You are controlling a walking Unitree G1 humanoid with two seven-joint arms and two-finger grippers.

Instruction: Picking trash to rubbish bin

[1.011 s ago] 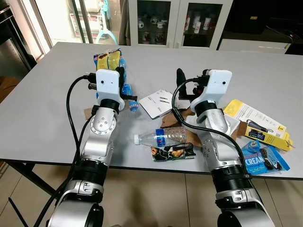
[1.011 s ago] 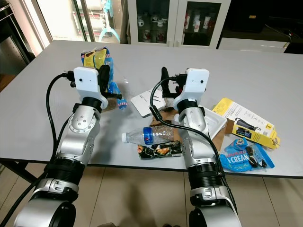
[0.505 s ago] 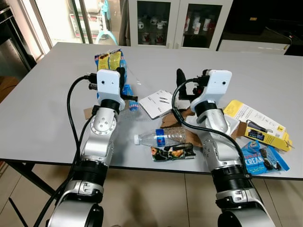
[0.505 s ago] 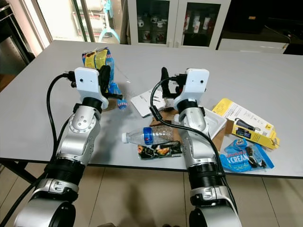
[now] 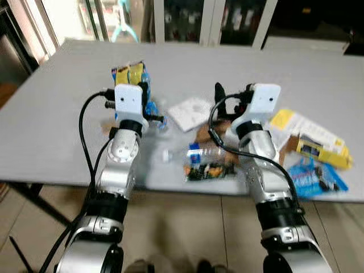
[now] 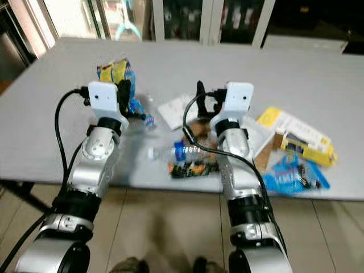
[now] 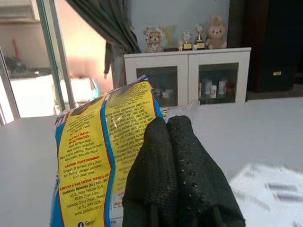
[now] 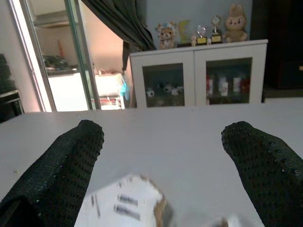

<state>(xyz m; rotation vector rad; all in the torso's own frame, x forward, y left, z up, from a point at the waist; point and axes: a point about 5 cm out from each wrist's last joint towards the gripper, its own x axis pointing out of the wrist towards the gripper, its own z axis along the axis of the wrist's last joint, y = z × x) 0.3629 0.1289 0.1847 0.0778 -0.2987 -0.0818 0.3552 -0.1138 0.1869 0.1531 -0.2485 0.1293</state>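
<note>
- Your left end effector was closed on a yellow and blue snack packet, held raised above the grey tabletop.
- Your right end effector stood wide apart, holding nothing, over the litter.
- The remaining trash lay on the tabletop between and beside your arms: a clear plastic bottle, a dark wrapper just beside it, white paper, a yellow box and a blue packet.
- Both head views were blurred.
</note>
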